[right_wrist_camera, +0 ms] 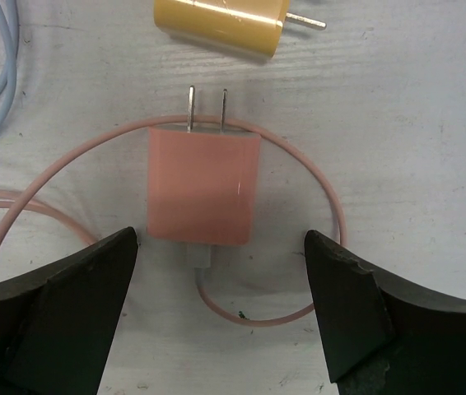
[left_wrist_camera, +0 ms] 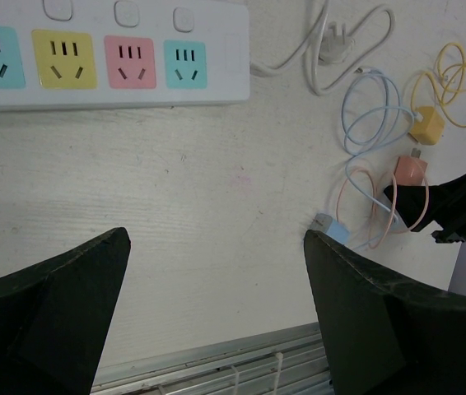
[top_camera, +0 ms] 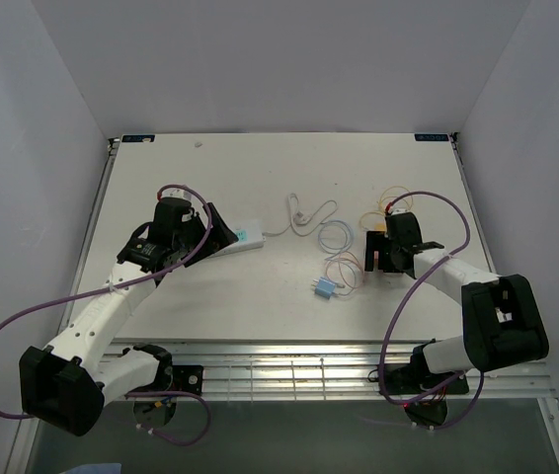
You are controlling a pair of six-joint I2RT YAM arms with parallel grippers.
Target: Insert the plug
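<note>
**Open gripper hangs over pink plug, power strip well apart across the desk**

In the right wrist view, the right gripper (right_wrist_camera: 221,237) hovers with its jaws spread wide on either side of the pink plug (right_wrist_camera: 204,189), touching neither flank. The plug lies flat on the white desk (right_wrist_camera: 422,123) at the centre of the frame, its two prongs pointing to the top edge. Its pink cable (right_wrist_camera: 315,181) curls in a loop around it. A yellow plug (right_wrist_camera: 221,25) lies just beyond the prongs at the top of the frame.

In the left wrist view, the left gripper (left_wrist_camera: 216,247) is also wide open and holds nothing. It hangs above bare desk below the white power strip (left_wrist_camera: 109,58) in the upper left, whose sockets are blue, yellow, pink and teal. In the overhead view a blue plug (top_camera: 324,288) lies between the two arms, near centre.
</note>
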